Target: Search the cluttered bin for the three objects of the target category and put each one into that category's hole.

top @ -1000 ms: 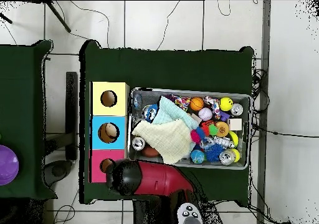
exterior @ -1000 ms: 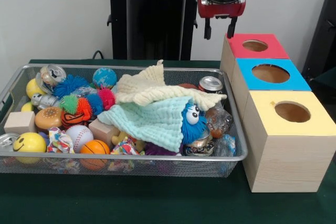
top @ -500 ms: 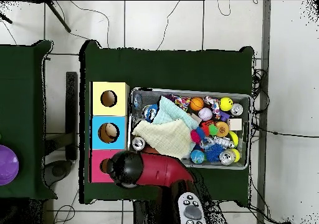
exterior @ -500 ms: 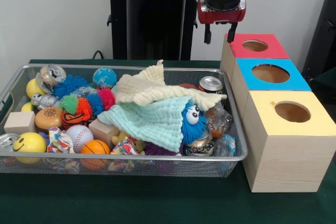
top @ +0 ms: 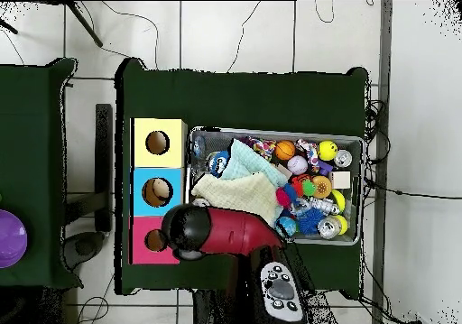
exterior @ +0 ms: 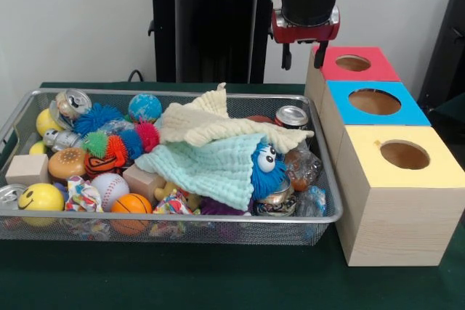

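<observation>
From the front, you see the bin (exterior: 167,168) left of the boxes, packed with balls (exterior: 41,197), cans (exterior: 292,116) and a blue plush (exterior: 267,168) half under two cloths (exterior: 211,147). Right of the bin stand the red box (exterior: 354,63), blue box (exterior: 374,102) and yellow box (exterior: 403,156), each with a hole on top. The gripper (exterior: 301,50) hangs above the bin's far right corner, just left of the red box, jaws apart and empty. From overhead, the arm (top: 221,235) hides the gripper, but you can see into the blue box's hole (top: 159,192).
</observation>
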